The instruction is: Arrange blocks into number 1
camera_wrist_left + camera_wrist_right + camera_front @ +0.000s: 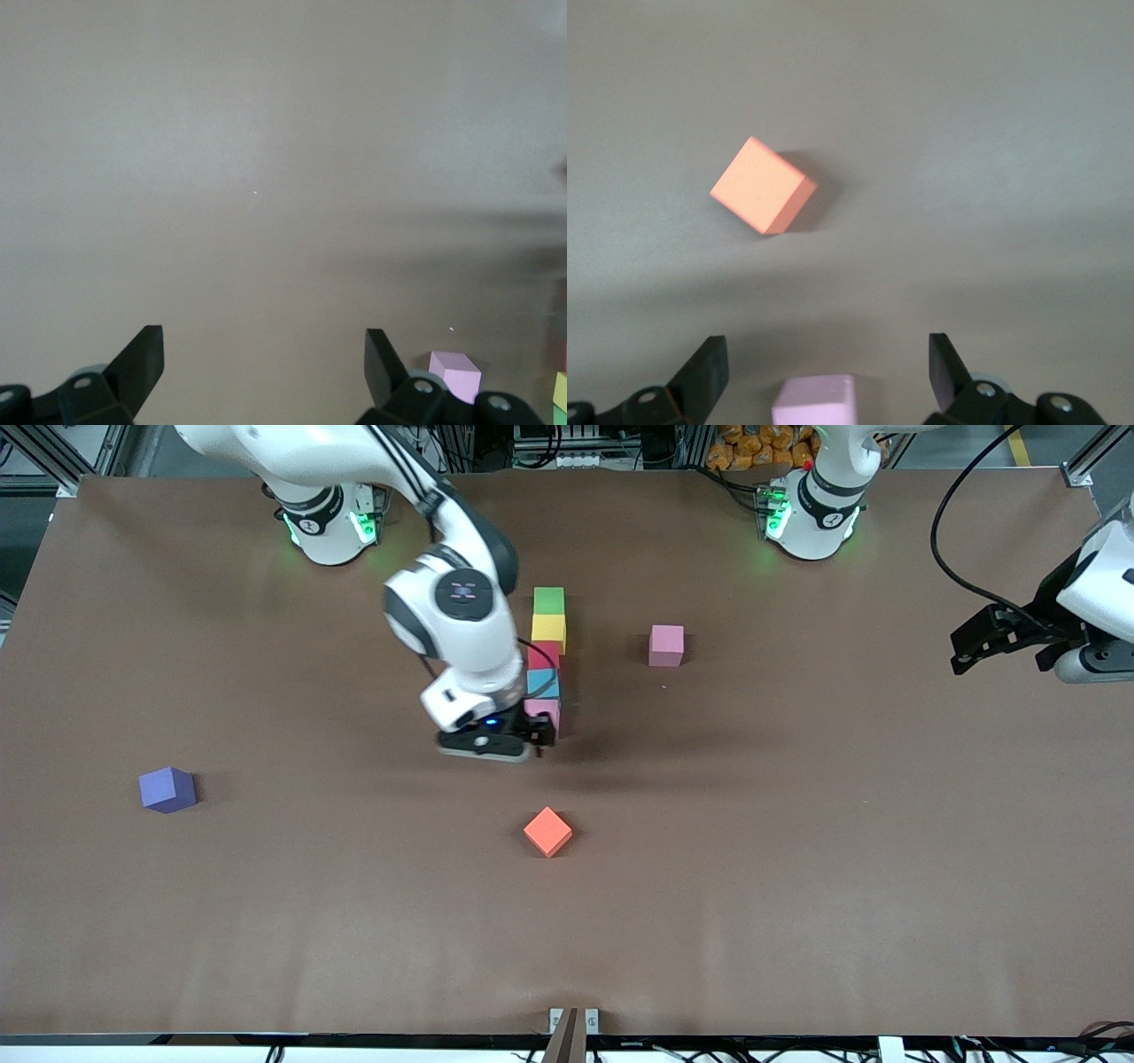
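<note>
A column of blocks runs along the table's middle: green, yellow, red, light blue and pink, the pink one nearest the front camera. My right gripper moves open high over the table near that pink block, its fingers wide apart and not touching it. An orange block lies alone, nearer the front camera. A second pink block stands beside the column toward the left arm's end. A purple block lies toward the right arm's end.
My left gripper waits open above the table's edge at the left arm's end, holding nothing. The brown table stretches wide around the blocks.
</note>
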`<state>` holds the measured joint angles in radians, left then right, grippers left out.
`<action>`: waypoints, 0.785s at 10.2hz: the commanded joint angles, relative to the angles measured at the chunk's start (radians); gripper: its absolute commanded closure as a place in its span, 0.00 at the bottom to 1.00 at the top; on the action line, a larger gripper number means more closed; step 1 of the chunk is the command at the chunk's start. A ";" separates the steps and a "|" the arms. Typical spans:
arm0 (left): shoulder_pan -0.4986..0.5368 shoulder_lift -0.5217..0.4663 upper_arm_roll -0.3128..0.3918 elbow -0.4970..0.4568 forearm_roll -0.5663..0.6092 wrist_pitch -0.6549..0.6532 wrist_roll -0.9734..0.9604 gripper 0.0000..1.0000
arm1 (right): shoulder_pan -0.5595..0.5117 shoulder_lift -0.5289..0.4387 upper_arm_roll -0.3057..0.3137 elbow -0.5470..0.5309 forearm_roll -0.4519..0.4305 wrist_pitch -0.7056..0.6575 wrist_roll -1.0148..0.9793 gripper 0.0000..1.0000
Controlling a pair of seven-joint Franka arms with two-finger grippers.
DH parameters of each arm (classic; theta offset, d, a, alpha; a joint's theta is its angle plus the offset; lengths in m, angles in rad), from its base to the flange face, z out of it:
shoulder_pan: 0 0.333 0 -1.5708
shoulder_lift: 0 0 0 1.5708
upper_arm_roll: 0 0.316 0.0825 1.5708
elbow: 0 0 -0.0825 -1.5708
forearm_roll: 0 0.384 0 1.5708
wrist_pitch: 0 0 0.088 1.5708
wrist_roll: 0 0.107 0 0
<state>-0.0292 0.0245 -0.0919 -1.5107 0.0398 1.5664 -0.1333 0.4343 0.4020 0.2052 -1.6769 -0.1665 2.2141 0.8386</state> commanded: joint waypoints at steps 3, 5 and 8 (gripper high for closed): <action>-0.014 0.021 -0.002 0.040 -0.023 -0.032 0.026 0.00 | -0.167 -0.245 -0.018 -0.035 0.062 -0.262 -0.257 0.00; -0.031 0.025 -0.002 0.036 -0.023 -0.031 0.026 0.00 | -0.198 -0.340 -0.143 -0.035 0.131 -0.400 -0.440 0.00; -0.034 0.025 -0.003 0.033 -0.023 -0.031 0.027 0.00 | -0.246 -0.432 -0.277 -0.049 0.156 -0.477 -0.653 0.00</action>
<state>-0.0604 0.0401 -0.0998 -1.5011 0.0396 1.5576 -0.1316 0.1860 0.0291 -0.0271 -1.6813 -0.0387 1.7440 0.2318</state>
